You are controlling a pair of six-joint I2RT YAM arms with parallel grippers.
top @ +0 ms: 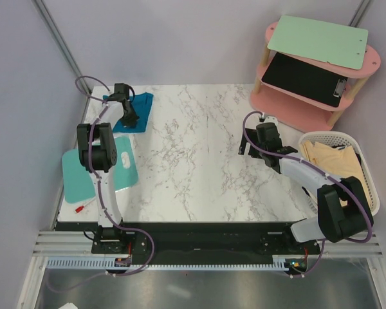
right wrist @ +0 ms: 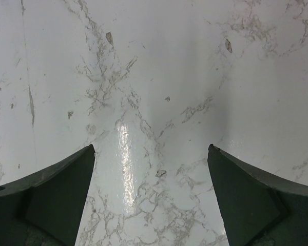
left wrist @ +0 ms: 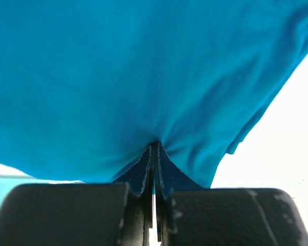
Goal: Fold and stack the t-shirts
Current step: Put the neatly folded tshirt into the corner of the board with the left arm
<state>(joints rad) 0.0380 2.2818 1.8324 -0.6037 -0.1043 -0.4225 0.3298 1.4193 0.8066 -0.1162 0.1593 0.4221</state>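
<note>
Left gripper (left wrist: 154,154) pinching teal t-shirt (left wrist: 143,77) edge, right gripper (right wrist: 151,149) agape over table (right wrist: 159,56)

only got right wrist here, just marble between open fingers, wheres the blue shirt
Observer: The teal t-shirt is at the table's far left corner.
Operator: anyone holding it
Observer: Yes, the left gripper is shut on a fold of its fabric.
Operator: and the other shirts
Observer: The cream t-shirts are piled in the white basket by the table's right edge.
</note>
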